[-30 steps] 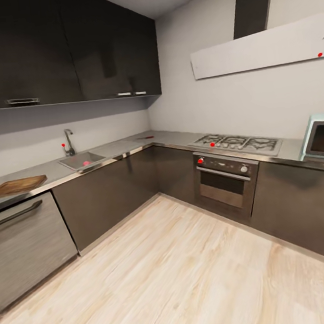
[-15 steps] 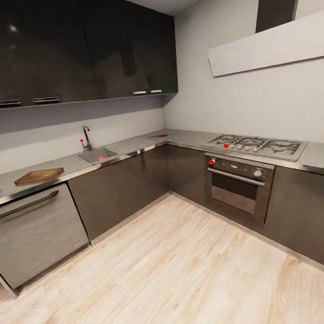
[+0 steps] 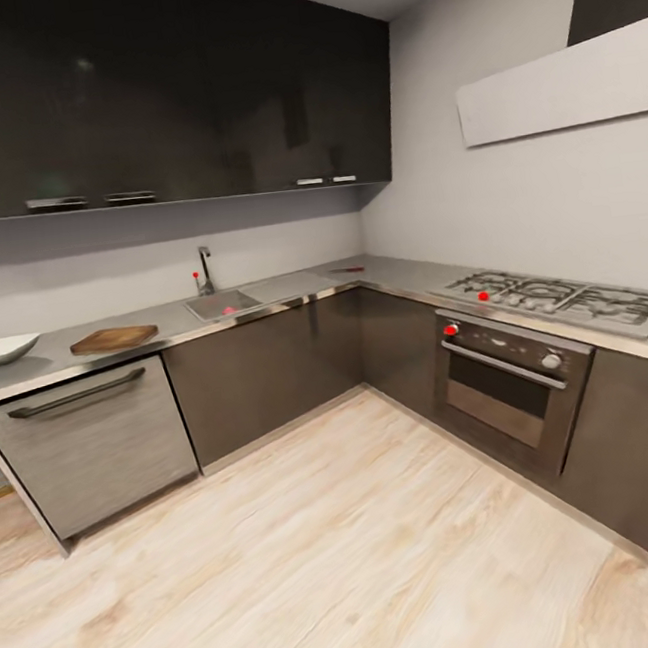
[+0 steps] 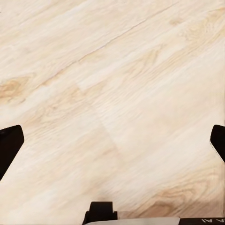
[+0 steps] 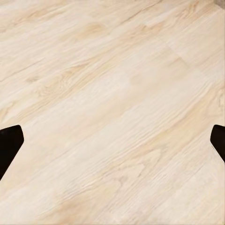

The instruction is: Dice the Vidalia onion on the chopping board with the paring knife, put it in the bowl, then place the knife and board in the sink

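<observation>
Both jaws spread wide, empty, over bare floor (image 4: 112, 93); sink (image 3: 223, 303), chopping board (image 3: 113, 339), bowl (image 3: 0, 350) and paring knife (image 3: 350, 270) sit well beyond them on the table (image 3: 290, 290); risk: base stopping short, forcing overreach.

The bowl (image 3: 0, 350) is cut off by the left edge of the head view, the paring knife (image 3: 348, 270) far back on the countertop (image 3: 290, 290) is too small to make out, and something red in the sink (image 3: 223, 304) is too tiny to tell.
</observation>
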You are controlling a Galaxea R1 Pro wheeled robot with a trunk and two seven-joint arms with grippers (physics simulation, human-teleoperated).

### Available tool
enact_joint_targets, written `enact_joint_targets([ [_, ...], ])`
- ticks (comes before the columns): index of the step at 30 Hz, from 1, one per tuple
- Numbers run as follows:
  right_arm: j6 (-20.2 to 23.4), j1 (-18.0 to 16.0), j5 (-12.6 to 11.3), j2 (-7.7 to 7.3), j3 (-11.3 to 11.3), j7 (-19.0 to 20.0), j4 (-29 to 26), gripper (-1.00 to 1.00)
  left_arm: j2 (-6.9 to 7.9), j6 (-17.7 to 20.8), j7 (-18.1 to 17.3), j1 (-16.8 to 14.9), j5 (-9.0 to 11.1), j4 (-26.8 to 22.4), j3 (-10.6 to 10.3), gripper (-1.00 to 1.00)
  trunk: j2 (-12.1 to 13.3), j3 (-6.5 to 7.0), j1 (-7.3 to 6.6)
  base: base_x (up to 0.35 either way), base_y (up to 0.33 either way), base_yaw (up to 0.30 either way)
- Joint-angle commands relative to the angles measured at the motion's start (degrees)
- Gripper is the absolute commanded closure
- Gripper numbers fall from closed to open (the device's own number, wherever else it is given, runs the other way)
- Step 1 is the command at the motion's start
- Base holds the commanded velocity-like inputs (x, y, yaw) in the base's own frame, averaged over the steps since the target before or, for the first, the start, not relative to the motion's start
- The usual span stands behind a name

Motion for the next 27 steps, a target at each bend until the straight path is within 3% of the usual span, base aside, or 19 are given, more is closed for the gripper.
enact_joint_targets([
  [1,-0.17,-0.02,0.00,0.01,0.00,-0.15,0.03,-1.00,-0.01,-0.12,0.02,-0.01,0.04,-0.03,0.02,-1.00,-0.02,-0.05,0.01,0.161,-0.277,0.266],
  [27,-0.17,-0.02,0.00,0.04,0.00,-0.15,0.03,-1.00,-0.01,-0.12,0.02,-0.01,0.08,-0.03,0.02,-1.00,-0.02,-0.05,0.01,0.202,-0.238,0.266],
])
